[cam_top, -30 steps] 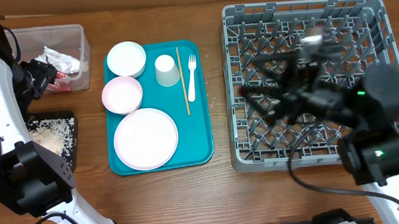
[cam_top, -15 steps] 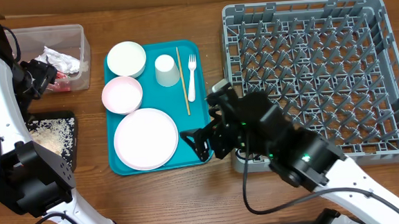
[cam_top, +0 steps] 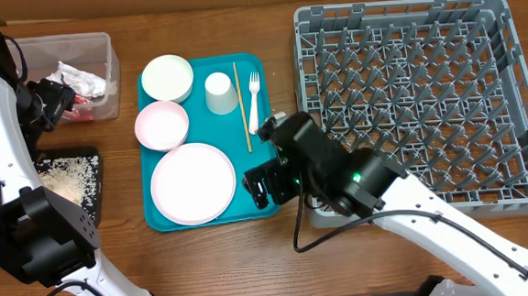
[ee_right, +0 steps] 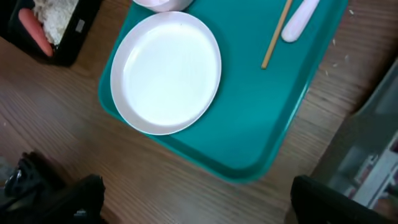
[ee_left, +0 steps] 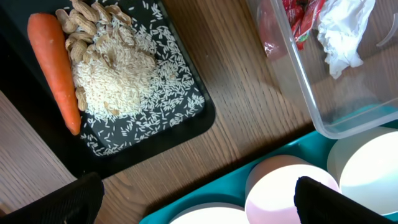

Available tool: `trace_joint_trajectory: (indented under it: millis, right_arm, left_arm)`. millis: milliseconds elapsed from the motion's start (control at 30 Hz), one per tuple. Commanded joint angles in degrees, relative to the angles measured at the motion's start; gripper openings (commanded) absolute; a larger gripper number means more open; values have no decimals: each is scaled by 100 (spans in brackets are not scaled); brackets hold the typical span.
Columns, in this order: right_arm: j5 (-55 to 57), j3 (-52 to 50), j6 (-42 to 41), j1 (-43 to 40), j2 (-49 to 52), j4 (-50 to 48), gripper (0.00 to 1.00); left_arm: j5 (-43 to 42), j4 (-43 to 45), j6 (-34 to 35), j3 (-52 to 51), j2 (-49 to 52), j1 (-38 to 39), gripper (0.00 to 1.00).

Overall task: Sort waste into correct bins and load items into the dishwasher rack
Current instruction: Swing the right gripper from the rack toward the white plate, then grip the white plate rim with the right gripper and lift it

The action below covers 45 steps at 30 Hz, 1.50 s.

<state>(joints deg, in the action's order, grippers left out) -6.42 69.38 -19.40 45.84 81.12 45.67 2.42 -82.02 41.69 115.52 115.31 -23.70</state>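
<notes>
Both tools stand wide open and empty. The left gripper [ee_left: 193, 202] hangs above the table between the clear tub [ee_left: 311, 102], which contains the red wrapper [ee_left: 298, 18] and napkin [ee_left: 339, 31], and the black tray [ee_left: 183, 121], which holds the carrot [ee_left: 56, 68] and food scraps [ee_left: 115, 74]. The right gripper [ee_right: 193, 199] hovers over the teal tray [cam_top: 264, 74] at its corner beside the plate [cam_top: 193, 183]. The white bowl [cam_top: 167, 78], pink bowl [cam_top: 162, 126], cup [cam_top: 220, 93], fork [cam_top: 254, 98] and stick [cam_top: 241, 103] lie on that tray, and the dishwasher rack [cam_top: 408, 93] stands just to its right.
</notes>
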Motion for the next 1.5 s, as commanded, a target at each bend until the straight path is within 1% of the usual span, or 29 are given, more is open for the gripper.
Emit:
trace_joint_trajectory:
  millis: [0, 333, 533, 667, 767, 867, 967, 1033, 1267, 1467]
  right_arm:
    - [39, 831, -4, 33, 315, 509, 100]
    - [24, 828, -9, 17, 313, 352, 100]
    - [-334, 778, 35, 33, 538, -293, 100]
    - [-330, 778, 37, 83, 1029, -699, 100]
    - [-334, 778, 31, 94, 1473, -1040, 93]
    - [-415, 780, 28, 127, 2074, -1458, 82]
    - [-341, 780, 28, 136, 2479, -1665, 80]
    - [-146, 780, -15, 136, 2699, -1759, 76]
    - [540, 780, -339, 136, 3134, -1910, 73]
    - [529, 780, -490, 136, 3628, -2142, 70]
  left_arm:
    - [59, 2, 74, -9, 20, 20, 100]
    - [59, 2, 74, -9, 20, 20, 100]
    - [59, 2, 74, -9, 20, 20, 100]
    - [59, 2, 74, -9, 20, 20, 100]
    - [59, 2, 74, -9, 20, 20, 100]
    - [59, 2, 74, -9, 20, 20, 100]
    - [59, 2, 74, -9, 20, 20, 100]
    - [59, 2, 74, -9, 20, 20, 100]
    - [59, 2, 74, -9, 20, 20, 100]
    - [59, 2, 74, -9, 20, 20, 100]
